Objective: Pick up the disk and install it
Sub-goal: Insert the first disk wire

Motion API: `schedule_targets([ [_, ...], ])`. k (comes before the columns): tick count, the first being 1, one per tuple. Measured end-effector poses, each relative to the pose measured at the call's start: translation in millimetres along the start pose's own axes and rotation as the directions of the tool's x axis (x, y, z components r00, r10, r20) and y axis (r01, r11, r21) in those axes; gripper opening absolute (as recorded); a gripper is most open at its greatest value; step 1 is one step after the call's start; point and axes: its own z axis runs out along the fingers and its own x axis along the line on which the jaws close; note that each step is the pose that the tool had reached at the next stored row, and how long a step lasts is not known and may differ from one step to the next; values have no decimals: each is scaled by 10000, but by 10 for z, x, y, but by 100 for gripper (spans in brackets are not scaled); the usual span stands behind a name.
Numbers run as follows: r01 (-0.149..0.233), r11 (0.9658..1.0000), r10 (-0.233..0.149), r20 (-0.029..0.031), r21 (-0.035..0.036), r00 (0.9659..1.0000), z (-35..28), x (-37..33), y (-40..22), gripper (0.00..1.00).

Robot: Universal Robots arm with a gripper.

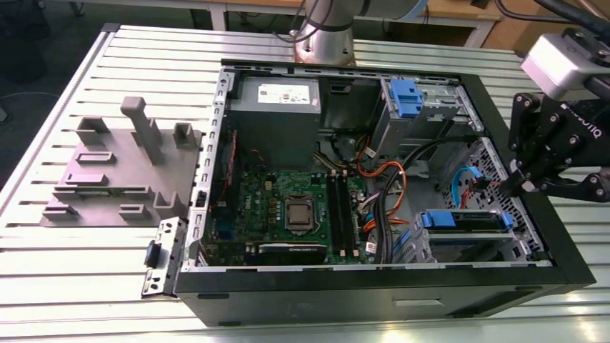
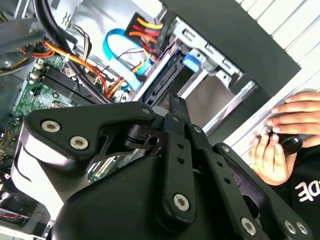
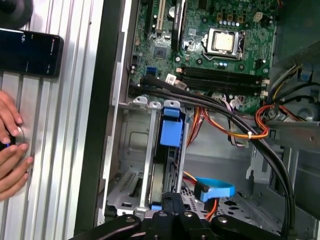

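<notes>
The disk (image 1: 462, 220) lies flat in the lower drive bay at the open computer case's (image 1: 381, 286) corner, on the exterior view's right, with its blue side rails showing. In the first wrist view the disk (image 3: 170, 135) sits in the metal cage with its blue end facing the motherboard. My gripper (image 1: 519, 187) hangs above the case's rim, just on the exterior view's right of the disk and apart from it. Its black fingers are shut together with nothing between them in both wrist views (image 3: 172, 197) (image 2: 175, 102).
A grey power supply box (image 1: 276, 96) and a blue upper drive caddy (image 1: 405, 96) sit at the case's back. Orange and black cables (image 3: 235, 125) and a blue cable (image 3: 215, 190) run beside the bay. A grey fixture plate (image 1: 114, 171) lies on the slatted table. A person's hands (image 3: 10, 150) rest nearby.
</notes>
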Motion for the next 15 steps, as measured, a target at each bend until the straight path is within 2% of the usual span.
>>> schedule_targets([
  [6,0,10000,0,-5,-17,10000,3,-45,-100,11],
  [10,0,10000,0,-54,-63,10000,5,-97,-160,11],
  [15,-1,10000,0,-63,-67,10000,4,-105,-167,11],
])
